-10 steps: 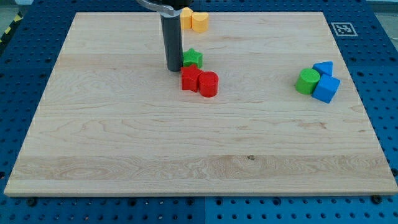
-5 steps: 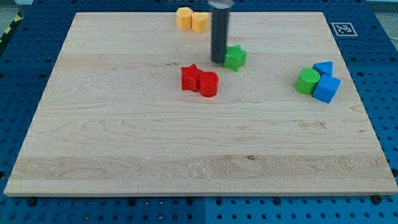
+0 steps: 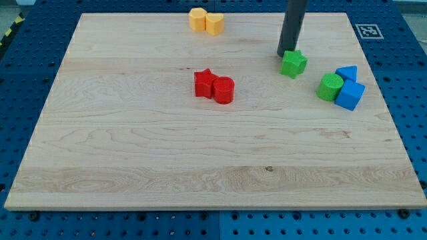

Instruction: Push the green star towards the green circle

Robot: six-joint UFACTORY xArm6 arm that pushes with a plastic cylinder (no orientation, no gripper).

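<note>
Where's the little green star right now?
The green star sits in the view's upper right, just left of and above the green circle without touching it, with my tip against its upper-left side.

the green star (image 3: 293,64) lies flat on the tabletop (image 3: 133,160) toward the view's upper right, a small bright block with stubby points. the green circle (image 3: 329,87) sits near it, down and to the view's right, a short round block of the same green. a strip of bare wood shows between them; they are not touching.
</note>
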